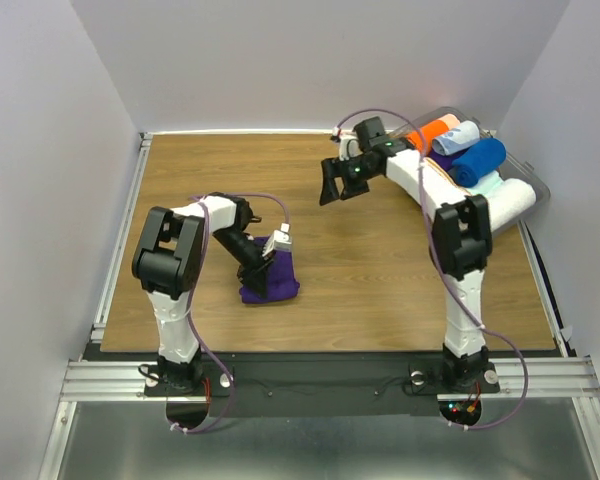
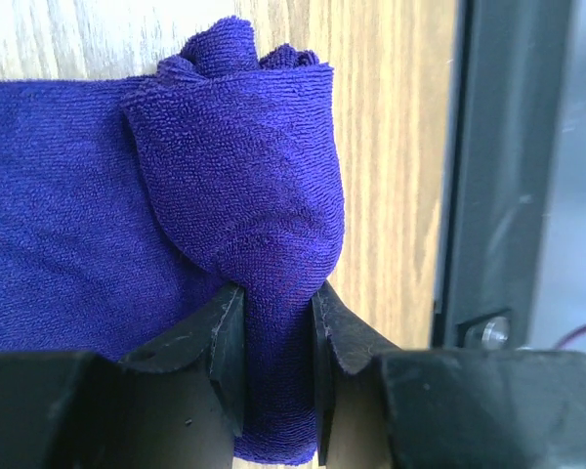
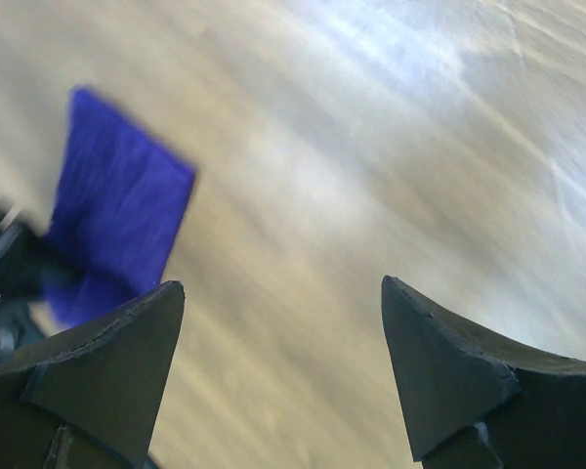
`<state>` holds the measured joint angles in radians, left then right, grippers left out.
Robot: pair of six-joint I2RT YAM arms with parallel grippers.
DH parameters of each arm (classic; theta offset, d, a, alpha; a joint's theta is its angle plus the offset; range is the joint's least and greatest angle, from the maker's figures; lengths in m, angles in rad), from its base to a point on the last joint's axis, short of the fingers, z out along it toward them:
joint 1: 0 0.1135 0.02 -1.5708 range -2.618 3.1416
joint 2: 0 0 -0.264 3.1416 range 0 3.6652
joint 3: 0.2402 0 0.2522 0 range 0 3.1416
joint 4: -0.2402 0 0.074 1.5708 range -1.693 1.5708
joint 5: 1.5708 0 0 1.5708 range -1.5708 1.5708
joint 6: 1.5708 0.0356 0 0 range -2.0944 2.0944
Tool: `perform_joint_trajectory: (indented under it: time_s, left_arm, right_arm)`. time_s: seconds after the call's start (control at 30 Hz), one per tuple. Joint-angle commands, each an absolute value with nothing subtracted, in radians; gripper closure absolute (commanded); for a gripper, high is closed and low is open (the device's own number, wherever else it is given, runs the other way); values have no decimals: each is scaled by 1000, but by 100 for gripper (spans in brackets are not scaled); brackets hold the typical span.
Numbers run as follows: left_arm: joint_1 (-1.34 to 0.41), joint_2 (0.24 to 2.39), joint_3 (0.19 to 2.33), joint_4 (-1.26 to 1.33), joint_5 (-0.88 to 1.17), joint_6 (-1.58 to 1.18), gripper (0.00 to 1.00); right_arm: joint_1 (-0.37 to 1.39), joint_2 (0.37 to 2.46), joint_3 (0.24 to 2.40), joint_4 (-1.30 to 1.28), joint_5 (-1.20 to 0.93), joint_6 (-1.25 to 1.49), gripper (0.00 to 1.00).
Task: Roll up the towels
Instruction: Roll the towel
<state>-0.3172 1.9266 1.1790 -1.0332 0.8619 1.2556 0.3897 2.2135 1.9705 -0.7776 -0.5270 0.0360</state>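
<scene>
The dark purple towel [image 1: 272, 284] lies bunched on the wooden table in front of the left arm. In the left wrist view its rolled-up end [image 2: 244, 176] is pinched between my fingers, and the flat part spreads to the left. My left gripper [image 1: 262, 272] [image 2: 273, 322] is shut on it. My right gripper [image 1: 340, 192] [image 3: 283, 293] is open and empty, above bare table at the back middle. Its view is blurred and shows the purple towel [image 3: 117, 215] far to the left. The royal blue towel [image 1: 477, 160] lies rolled in the bin.
A clear plastic bin [image 1: 536, 178] at the back right holds an orange roll [image 1: 430, 132], a pale blue roll [image 1: 458, 137] and a white roll [image 1: 510, 195]. The table's black front rail [image 2: 498, 176] runs close to the purple towel.
</scene>
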Motion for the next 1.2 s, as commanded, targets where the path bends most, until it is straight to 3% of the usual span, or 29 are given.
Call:
perform_joint_trajectory:
  time_s: [0.0, 0.07, 0.2, 0.4, 0.6, 1.03, 1.17]
  left_arm:
    - [-278, 2054, 1244, -1116, 854, 1360, 91]
    - [-264, 2082, 1264, -1117, 858, 1356, 90]
    - [-252, 2141, 1295, -1117, 838, 1345, 89]
    - [-242, 2215, 1345, -1117, 827, 1328, 87]
    - [-241, 2270, 1387, -1118, 839, 1316, 84]
    - [-241, 2286, 1399, -1117, 828, 1324, 82]
    - [-239, 2284, 1405, -1115, 825, 1322, 81]
  right_arm:
    - [402, 1984, 1884, -755, -646, -103, 13]
    - [408, 1880, 1779, -735, -724, -168, 13]
    - [504, 1743, 1619, -706, -648, -296, 12]
    - [863, 1623, 1410, -576, -274, -483, 13]
    - [1058, 1698, 1287, -396, -48, -633, 13]
    - [1078, 1828, 1201, -126, -95, -767, 16]
    - [1078, 1856, 1206, -130, -152, -759, 21]
